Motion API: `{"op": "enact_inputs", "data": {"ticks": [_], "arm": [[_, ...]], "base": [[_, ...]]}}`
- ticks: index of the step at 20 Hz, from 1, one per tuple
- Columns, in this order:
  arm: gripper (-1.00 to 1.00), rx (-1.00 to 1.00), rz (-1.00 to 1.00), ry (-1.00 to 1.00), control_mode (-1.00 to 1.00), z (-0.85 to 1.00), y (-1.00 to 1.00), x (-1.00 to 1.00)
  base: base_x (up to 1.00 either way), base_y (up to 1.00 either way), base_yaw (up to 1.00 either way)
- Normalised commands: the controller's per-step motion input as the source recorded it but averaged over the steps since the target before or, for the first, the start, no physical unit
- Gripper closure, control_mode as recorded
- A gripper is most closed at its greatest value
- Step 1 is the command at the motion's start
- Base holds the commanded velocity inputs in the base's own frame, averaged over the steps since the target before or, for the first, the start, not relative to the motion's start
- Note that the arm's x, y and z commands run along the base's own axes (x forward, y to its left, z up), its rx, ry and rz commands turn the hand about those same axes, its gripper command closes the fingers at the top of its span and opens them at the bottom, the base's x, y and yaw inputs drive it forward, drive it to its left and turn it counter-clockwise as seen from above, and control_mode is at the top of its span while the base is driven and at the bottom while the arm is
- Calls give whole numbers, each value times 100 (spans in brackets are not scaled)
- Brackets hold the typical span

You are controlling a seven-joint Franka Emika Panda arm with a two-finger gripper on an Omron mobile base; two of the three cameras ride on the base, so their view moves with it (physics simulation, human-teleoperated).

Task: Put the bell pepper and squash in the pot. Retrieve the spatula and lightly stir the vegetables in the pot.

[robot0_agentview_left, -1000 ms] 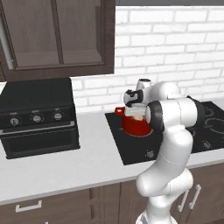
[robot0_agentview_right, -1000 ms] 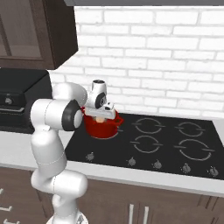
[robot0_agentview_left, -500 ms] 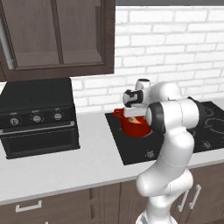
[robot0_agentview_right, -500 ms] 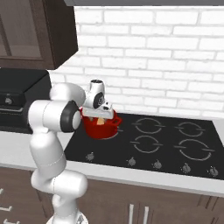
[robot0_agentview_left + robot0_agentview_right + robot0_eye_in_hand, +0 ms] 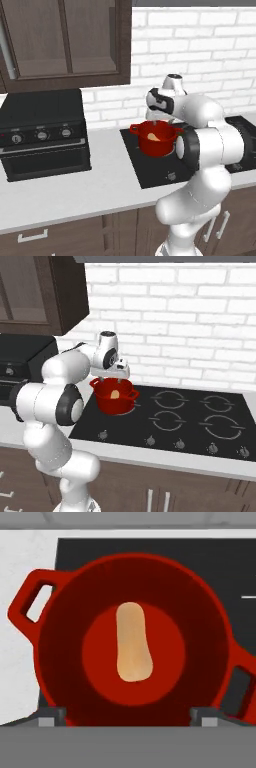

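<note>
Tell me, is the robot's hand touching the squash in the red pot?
Apart. In the hand view the squash lies alone on the floor of the pot, with the gripper fingertips spread wide near the rim.

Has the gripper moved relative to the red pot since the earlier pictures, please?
Yes. The gripper has risen, judged against the red pot on the cooktop; the squash lies inside.

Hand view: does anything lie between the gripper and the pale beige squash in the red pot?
Nothing: in the hand view the open gripper hangs over the pot, the squash lying alone on its floor.
</note>
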Motion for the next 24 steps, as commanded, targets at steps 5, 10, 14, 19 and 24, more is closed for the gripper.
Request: {"op": "enact_inputs", "data": {"ticks": [5,10,14,19,24], "arm": [[-100,3,2,-32,-100,99,-8,-100],[-100,0,1,-34,-100,92,3,-100],[-100,-5,0,-24,-100,44,44,-86],[-100,-5,1,2,-100,0,20,-12],[-100,0,0,0,-100,0,0,0]], "base": [[0,0,0],[0,0,0],[0,0,0],[0,0,0],[0,0,0]]}}
